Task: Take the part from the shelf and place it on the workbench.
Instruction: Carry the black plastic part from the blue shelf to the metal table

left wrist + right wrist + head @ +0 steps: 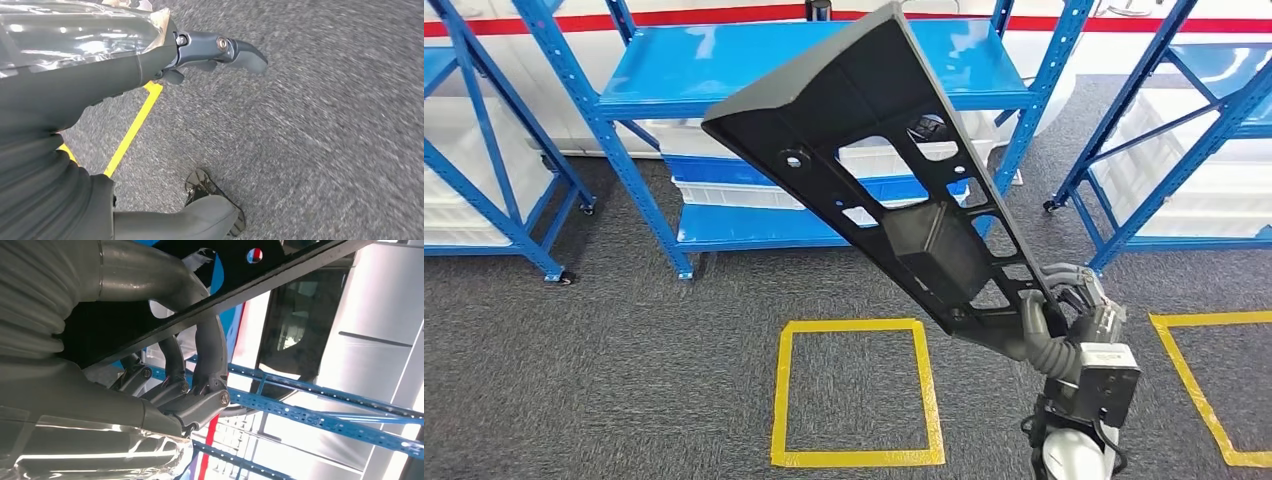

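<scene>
The part (876, 160) is a long black plastic panel with several cut-outs, wide at its far end and narrow at its near end. It slants up through the air over the grey carpet, in front of the middle blue shelf (724, 70). My right hand (1056, 318) grips its narrow lower end at the lower right of the head view. In the right wrist view the thumb and fingers (207, 357) wrap around the part's thin edge (280, 282). My left hand (220, 52) hangs above the carpet, fingers apart, holding nothing.
Blue shelf racks (494, 170) stand left, middle and right (1164, 150), with white bins (764, 190) on the lower levels. Yellow tape squares (854, 395) mark the carpet in front, another at the right (1204, 390).
</scene>
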